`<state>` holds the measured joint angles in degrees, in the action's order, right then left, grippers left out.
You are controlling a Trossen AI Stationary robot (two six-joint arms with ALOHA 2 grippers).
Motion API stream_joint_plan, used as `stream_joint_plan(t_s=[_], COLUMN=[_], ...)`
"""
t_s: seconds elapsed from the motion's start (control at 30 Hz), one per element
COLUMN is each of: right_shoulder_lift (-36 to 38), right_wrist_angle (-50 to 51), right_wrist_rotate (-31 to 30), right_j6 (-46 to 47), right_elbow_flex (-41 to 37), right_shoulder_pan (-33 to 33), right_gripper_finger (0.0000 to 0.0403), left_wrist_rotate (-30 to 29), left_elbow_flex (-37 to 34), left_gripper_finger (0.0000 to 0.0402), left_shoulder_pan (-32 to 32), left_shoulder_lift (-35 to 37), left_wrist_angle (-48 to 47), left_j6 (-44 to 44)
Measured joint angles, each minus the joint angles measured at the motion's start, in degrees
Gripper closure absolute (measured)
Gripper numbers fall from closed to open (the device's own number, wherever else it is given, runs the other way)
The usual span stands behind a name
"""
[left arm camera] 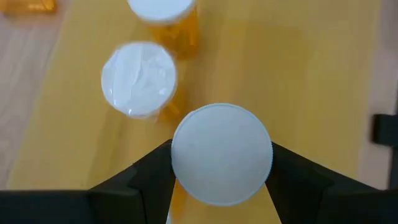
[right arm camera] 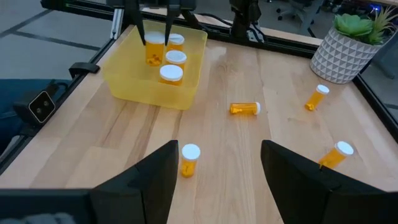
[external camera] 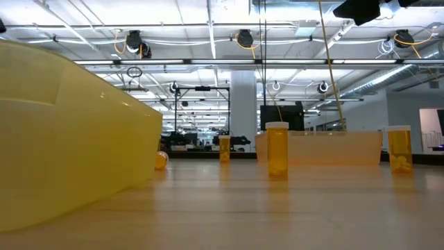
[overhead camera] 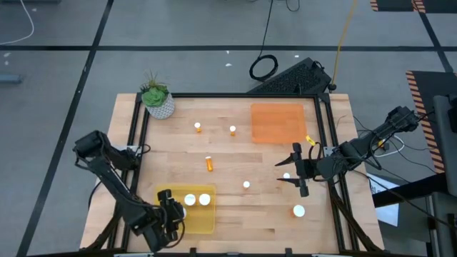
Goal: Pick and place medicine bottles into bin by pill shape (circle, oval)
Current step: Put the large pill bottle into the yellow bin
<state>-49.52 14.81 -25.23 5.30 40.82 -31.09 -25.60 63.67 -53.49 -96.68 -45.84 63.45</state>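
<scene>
My left fingers point(left arm camera: 221, 180) are open around a medicine bottle point(left arm camera: 221, 153) in the yellow bin point(overhead camera: 203, 221), beside two bottles point(left arm camera: 139, 79) inside. Careless movement risks toppling them. My right fingers point(overhead camera: 294, 173) wait spread, empty, above the desk point(overhead camera: 235, 214).

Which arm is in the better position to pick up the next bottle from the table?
The right arm. Its gripper hangs open over the table with a standing bottle just ahead between its fingers. The left gripper is busy: it is open around a bottle in the yellow tray.
</scene>
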Motion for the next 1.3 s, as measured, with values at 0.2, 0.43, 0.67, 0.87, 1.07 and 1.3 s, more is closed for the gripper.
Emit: stream_joint_plan(t_s=[0.2, 0.43, 0.67, 0.87, 1.07, 1.3], right_shoulder_lift=[0.0, 0.0, 0.0, 0.0, 0.0, 0.0], right_wrist_angle=[0.02, 0.18, 0.28, 0.09, 0.07, 0.09], right_wrist_rotate=[0.0, 0.01, 0.02, 0.02, 0.02, 0.01], right_j6=[0.0, 1.09, 1.11, 1.11, 1.39, 1.53], right_elbow_flex=[0.0, 0.0, 0.0, 0.02, 0.0, 0.0], right_shoulder_pan=[0.0, -0.04, -0.63, -0.87, -0.87, -0.87], right_gripper_finger=[0.0181, 0.0181, 0.0181, 0.0181, 0.0181, 0.0181], left_wrist_rotate=[0.08, 1.59, 3.81, 4.63, 4.65, 4.75], left_elbow_flex=[-1.23, -1.23, -1.23, -1.23, -1.23, -1.23], left_gripper_finger=[0.0179, 0.0179, 0.0178, 0.0176, 0.0154, 0.0138], left_shoulder_pan=[0.15, 0.15, 0.15, 0.15, 0.15, 0.15], left_shoulder_lift=[-0.02, -0.02, -0.02, -0.02, -0.02, -0.02], left_wrist_angle=[2.9, 4.16, 4.21, 4.03, 4.13, 5.9], left_j6=[-2.44, -6.8, -8.34, -8.79, -8.74, -9.4])
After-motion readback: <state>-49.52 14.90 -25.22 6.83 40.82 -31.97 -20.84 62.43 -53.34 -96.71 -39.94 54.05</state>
